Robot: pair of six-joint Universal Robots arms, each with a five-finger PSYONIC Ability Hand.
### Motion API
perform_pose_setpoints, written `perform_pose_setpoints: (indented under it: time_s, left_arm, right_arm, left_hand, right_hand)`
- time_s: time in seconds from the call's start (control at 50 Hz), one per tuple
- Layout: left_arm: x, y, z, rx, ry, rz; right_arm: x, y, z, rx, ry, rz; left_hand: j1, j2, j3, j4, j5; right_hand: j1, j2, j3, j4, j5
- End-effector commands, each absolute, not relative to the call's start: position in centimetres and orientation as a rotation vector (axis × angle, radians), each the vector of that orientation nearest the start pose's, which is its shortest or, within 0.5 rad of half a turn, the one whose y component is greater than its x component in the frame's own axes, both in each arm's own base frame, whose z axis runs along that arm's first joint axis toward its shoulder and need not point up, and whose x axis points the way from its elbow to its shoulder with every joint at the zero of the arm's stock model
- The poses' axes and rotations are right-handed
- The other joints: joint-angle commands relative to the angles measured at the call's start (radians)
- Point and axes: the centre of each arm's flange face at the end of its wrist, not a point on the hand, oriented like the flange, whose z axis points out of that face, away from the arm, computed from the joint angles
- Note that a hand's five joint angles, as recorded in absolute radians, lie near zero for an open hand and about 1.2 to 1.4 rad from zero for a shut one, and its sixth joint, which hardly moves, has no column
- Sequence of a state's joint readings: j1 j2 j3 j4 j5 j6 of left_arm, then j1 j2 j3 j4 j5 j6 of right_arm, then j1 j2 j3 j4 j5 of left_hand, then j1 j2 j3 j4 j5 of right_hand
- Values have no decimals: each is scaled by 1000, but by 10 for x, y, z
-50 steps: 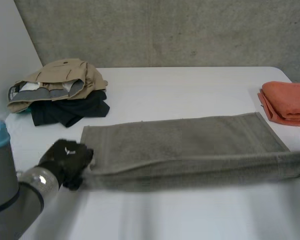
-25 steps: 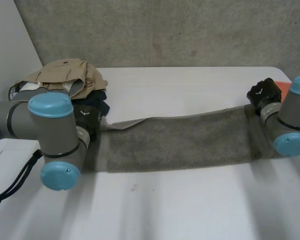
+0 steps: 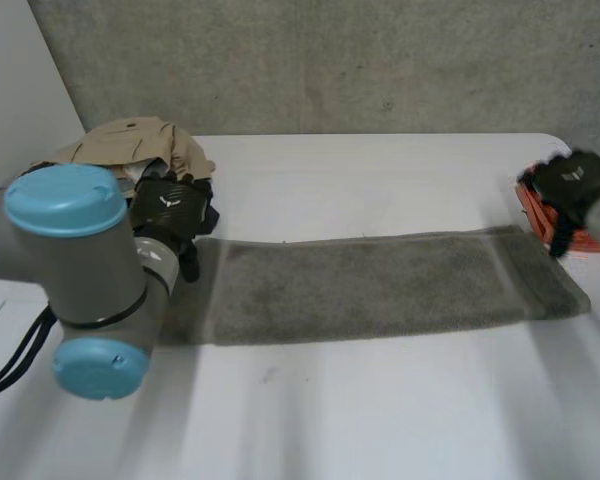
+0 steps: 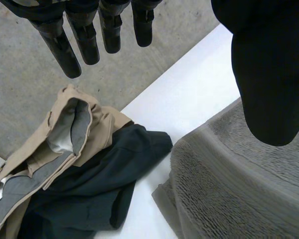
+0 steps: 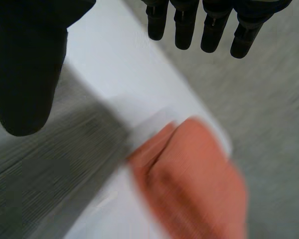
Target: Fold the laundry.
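A grey towel (image 3: 380, 285) lies folded lengthwise into a long strip across the table's middle. My left hand (image 3: 168, 215) hovers just above the strip's left end, with its fingers (image 4: 72, 42) straight and its thumb (image 4: 269, 74) spread wide over the towel (image 4: 239, 189), holding nothing. Over at the strip's right end, my right hand (image 3: 572, 185) hangs above the table, open and empty as well; its fingers (image 5: 209, 25) and thumb (image 5: 27, 64) stand apart just past the towel's end (image 5: 35, 169).
A pile of unfolded clothes, tan (image 3: 130, 150) over dark (image 4: 84, 189), sits at the back left beside my left hand. A folded orange cloth (image 5: 194, 174) lies at the table's right edge, partly behind my right hand. My left arm's joint (image 3: 80, 270) bulks in front.
Both hands carried the towel's near edge back over the far edge, folding it in half lengthwise. They then let go, opened, and moved away from the ends.
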State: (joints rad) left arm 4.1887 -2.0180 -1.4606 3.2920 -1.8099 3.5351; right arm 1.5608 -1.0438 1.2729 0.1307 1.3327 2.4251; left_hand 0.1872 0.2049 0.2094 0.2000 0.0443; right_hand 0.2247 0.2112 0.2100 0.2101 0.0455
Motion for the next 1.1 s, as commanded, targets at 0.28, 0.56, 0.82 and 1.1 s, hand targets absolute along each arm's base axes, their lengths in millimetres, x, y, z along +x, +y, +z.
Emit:
perform_pose_setpoints:
  time_s: [0.28, 0.56, 0.82, 1.1]
  left_arm:
    - [-288, -255, 197, 807, 2246, -1993]
    - [-282, -245, 224, 767, 2197, -2077]
    - [-278, -241, 231, 741, 2195, -2103]
    - [-279, -232, 232, 743, 2212, -2118]
  right_arm:
    - [85, -388, 112, -1056, 2551, -1793]
    - [10, -410, 151, -910, 2901, -2015]
    - [229, -346, 203, -1597, 1831, -2339]
    - [377, -172, 117, -1924, 1205, -1871]
  left_hand:
    - [-13, -30, -35, -25, -44]
    - [-13, -30, -35, -25, -44]
    - [-13, -30, -35, -25, -44]
    - [-13, -30, -35, -25, -44]
  right_hand:
    - [1167, 1181, 1182, 1182, 1172]
    - [1172, 1185, 1186, 1186, 1176]
    - [1172, 1185, 1186, 1186, 1176]
    - [1172, 1185, 1186, 1186, 1176]
